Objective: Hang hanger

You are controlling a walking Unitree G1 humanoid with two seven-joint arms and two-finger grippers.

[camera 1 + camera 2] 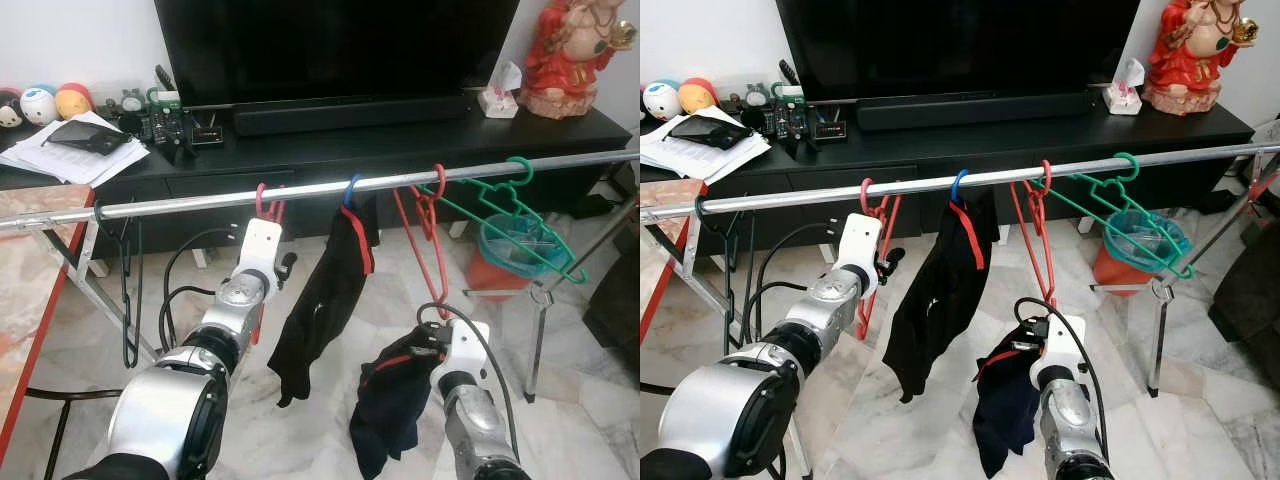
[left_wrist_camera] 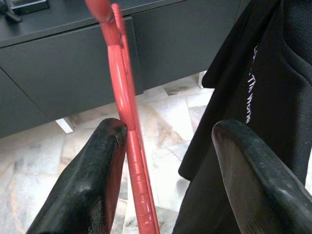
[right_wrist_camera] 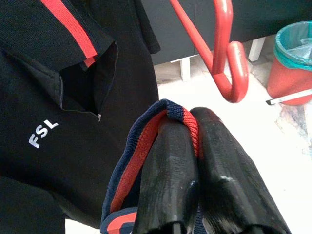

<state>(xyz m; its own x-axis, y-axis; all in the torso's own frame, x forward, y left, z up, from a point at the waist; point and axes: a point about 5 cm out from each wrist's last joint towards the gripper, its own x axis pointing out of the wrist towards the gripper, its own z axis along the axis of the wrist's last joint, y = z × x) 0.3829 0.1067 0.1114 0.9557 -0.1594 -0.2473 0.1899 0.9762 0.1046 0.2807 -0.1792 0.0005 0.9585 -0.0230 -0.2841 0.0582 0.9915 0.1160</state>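
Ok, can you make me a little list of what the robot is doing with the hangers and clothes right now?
Rail: metal rail across the room, before a TV stand
Left tool: left tool open, fingers either side of a red hanger hanging on the rail
Right tool: right tool shut on a dark shirt, held below the rail
Already hung: black shirt on a blue-hooked hanger
Empty hangers: green hanger, black hanger

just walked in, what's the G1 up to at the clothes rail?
It is working at the metal rail in front of the TV cabinet. The left gripper is open around a red hanger hooked on the rail. The right gripper, held lower, is shut on a dark garment with red trim, beside another red hanger. A black shirt hangs between them.
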